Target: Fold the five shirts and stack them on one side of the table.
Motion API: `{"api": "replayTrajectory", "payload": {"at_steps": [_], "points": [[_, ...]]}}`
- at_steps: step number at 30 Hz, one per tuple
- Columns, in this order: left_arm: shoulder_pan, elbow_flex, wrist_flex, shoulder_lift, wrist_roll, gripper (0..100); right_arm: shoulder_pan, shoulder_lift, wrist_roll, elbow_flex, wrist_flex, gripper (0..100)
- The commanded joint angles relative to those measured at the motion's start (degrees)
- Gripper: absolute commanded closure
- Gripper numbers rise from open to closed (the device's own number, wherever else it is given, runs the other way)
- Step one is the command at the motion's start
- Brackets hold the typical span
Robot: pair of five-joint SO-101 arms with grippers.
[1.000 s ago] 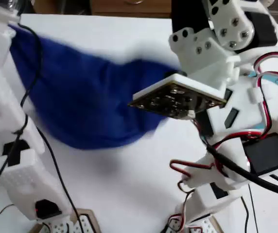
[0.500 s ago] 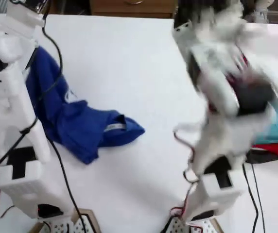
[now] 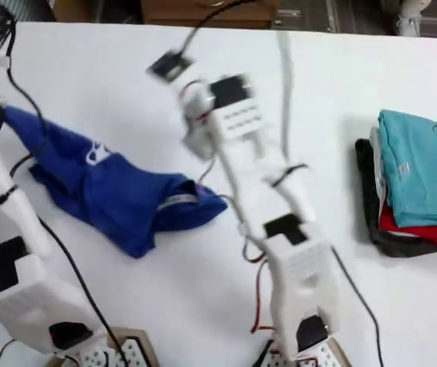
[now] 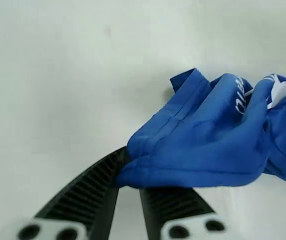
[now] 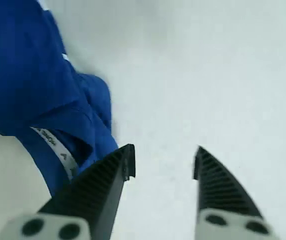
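After the right gripper (image 5: 163,156) swung away, fingers spread, the blue shirt (image 3: 119,195), stretched wide before, lies crumpled at the left of the counter (image 3: 318,92), its hem pinched by the left gripper (image 4: 131,167); the folding probably must restart.

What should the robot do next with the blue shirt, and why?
Probably move the open right gripper over onto the collar edge of the shirt and shut it. The left gripper pinches another edge, and the shirt lies crumpled, so both arms could then pull it flat for folding.
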Motion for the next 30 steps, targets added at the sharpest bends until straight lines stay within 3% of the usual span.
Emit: {"api": "replayTrajectory", "payload": {"at_steps": [1, 11, 26, 30], "points": [[-2.99, 1.45, -0.97, -3.34, -0.44, 98, -3.82, 2.77, 1.67, -0.26, -5.32, 74.8], [-6.86, 6.81, -6.33, -3.6, -0.44, 98, -11.03, 9.45, -5.63, -0.26, -11.56, 82.9], [-6.59, 6.9, -7.03, -3.6, -0.44, 98, -14.37, 13.49, -5.71, -0.26, -8.4, 83.3], [-6.59, 6.81, -7.03, -3.6, -0.44, 98, -14.37, 13.23, -5.71, -0.35, -6.55, 95.2]]}}
